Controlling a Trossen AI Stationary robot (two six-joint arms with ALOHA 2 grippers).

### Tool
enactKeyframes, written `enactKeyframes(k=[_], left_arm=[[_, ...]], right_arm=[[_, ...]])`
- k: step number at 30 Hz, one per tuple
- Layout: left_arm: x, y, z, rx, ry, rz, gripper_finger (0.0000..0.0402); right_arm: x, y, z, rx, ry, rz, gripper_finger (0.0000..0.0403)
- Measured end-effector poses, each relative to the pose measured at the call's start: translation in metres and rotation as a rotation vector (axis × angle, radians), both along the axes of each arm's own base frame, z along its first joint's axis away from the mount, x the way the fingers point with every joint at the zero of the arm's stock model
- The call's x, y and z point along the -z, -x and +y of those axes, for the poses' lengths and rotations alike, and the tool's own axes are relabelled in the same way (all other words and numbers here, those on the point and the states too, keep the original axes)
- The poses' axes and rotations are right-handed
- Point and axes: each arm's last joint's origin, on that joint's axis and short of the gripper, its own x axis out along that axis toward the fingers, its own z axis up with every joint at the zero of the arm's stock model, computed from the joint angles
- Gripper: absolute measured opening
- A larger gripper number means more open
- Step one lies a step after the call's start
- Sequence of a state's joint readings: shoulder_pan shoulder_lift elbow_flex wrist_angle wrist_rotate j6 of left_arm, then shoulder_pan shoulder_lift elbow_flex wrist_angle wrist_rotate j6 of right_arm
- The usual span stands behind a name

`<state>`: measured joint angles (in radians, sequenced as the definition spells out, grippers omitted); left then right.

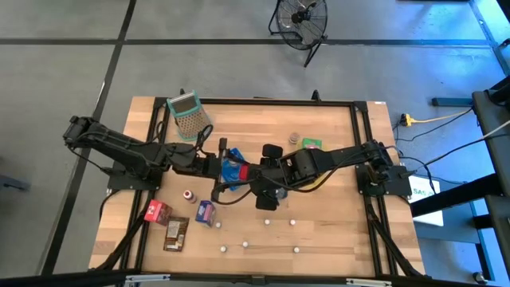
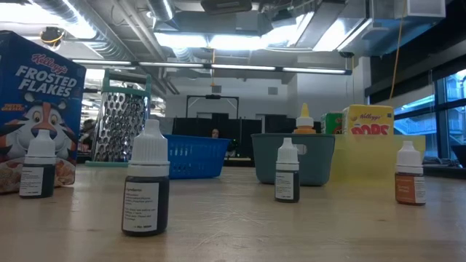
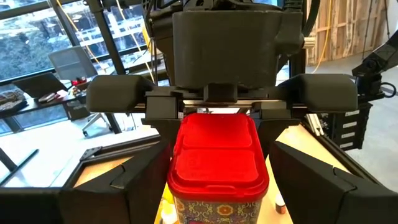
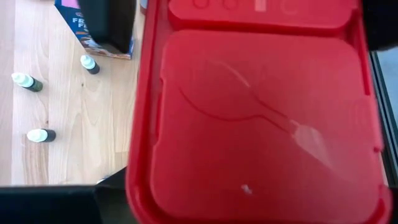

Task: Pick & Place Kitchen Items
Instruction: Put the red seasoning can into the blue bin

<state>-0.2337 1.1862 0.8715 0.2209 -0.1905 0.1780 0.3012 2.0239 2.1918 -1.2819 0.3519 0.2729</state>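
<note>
A container with a red lid (image 3: 216, 155) and a patterned blue body (image 1: 233, 170) sits between both grippers over the table's middle. My left gripper (image 1: 218, 165) reaches in from the left; its own fingers (image 3: 134, 183) flank the body. My right gripper (image 1: 256, 172) comes from the right, facing it. The lid (image 4: 258, 118) fills the right wrist view. Small dropper bottles (image 1: 245, 241) stand on the near part of the table. A red box (image 1: 157, 211), a brown packet (image 1: 176, 233) and a cereal box (image 1: 205, 211) rest near left. The low view shows neither gripper. My left gripper has the container's patterned body (image 3: 186, 208) just below the lid, not yet pinched, between its two fingers, coming level from the table's left. The container stands upright with its lid up. My right gripper is shut on the container from the opposite side, beside the lid's far end (image 3: 214, 121). The container hides its fingertips.
A metal grater (image 1: 189, 114) stands at the far left; a green box (image 1: 311, 144) and a small jar (image 1: 294, 139) sit far right of centre. The low view shows a blue basket (image 2: 193, 155), a teal tray (image 2: 298, 156) and a yellow tray (image 2: 378, 156).
</note>
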Motion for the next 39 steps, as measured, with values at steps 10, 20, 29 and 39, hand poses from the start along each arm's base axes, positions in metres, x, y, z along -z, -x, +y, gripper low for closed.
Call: enactKeyframes(k=[10,20,29,39], left_arm=[[0.005,-0.004,-0.001,-0.001,-0.005,0.019,0.0269],[0.004,-0.006,-0.001,-0.013,-0.027,-0.002,0.0269],[-0.012,-0.010,-0.001,-0.018,-0.002,0.145,0.0269],[-0.025,-0.008,0.003,-0.014,0.002,0.200,0.0269]], right_arm=[[0.000,-0.001,0.000,-0.001,-0.002,-0.008,0.0197],[0.000,-0.001,0.000,0.001,0.000,-0.007,0.0197],[0.000,-0.001,-0.001,-0.003,-0.015,-0.002,0.0197],[0.000,-0.001,-0.002,-0.004,-0.022,0.000,0.0197]])
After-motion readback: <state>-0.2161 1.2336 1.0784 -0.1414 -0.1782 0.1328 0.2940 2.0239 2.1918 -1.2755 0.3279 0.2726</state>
